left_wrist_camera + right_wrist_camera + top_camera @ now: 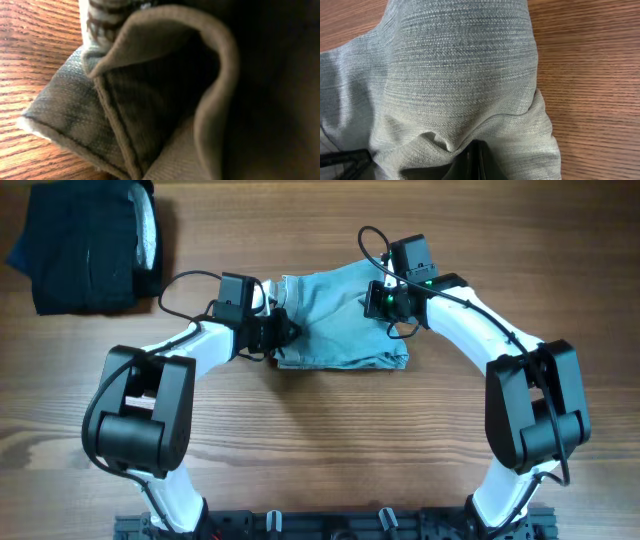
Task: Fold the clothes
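The light blue denim shorts [335,325] lie folded into a compact rectangle at the table's middle. My left gripper [281,332] is at their left edge. In the left wrist view the denim [150,100], with a stitched hem and a raised fold, fills most of the frame and hides the fingers. My right gripper [386,304] is at the shorts' upper right. In the right wrist view the cloth [450,75] bunches into a pinch at the dark fingers [475,161], which are shut on it.
A black folded garment with a pale lining [90,245] lies at the far left corner. Bare wooden tabletop [320,450] surrounds the shorts. The arm bases stand at the near edge.
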Action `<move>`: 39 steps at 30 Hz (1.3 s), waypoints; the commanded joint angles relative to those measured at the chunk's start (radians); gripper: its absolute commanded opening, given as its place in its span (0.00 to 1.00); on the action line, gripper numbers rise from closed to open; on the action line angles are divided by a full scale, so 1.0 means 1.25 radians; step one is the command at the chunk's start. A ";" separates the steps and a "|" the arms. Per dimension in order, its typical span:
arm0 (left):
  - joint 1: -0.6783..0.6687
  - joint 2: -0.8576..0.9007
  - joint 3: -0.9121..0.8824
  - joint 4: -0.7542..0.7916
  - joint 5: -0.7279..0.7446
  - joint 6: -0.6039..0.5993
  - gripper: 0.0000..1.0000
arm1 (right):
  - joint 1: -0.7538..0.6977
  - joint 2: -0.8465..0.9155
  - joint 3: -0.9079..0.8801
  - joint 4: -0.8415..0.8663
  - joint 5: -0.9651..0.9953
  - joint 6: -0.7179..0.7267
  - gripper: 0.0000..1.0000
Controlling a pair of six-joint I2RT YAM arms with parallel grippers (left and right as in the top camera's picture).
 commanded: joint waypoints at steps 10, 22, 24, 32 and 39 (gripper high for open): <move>0.121 -0.211 -0.016 0.073 0.017 -0.135 0.04 | -0.074 -0.172 0.010 -0.168 0.000 -0.046 0.04; 0.527 -0.546 -0.016 0.289 -0.069 -0.361 0.04 | -0.074 -0.291 0.010 -0.244 0.002 -0.059 0.04; 0.565 -0.521 -0.016 0.379 -0.084 -0.364 0.04 | -0.074 -0.291 0.010 -0.255 0.002 -0.059 0.04; 0.598 -0.298 -0.016 0.652 -0.092 -0.364 0.04 | -0.074 -0.291 0.010 -0.260 0.002 -0.057 0.04; 0.599 -0.071 0.186 0.775 -0.061 -0.378 0.04 | -0.074 -0.291 0.010 -0.255 0.003 -0.036 0.04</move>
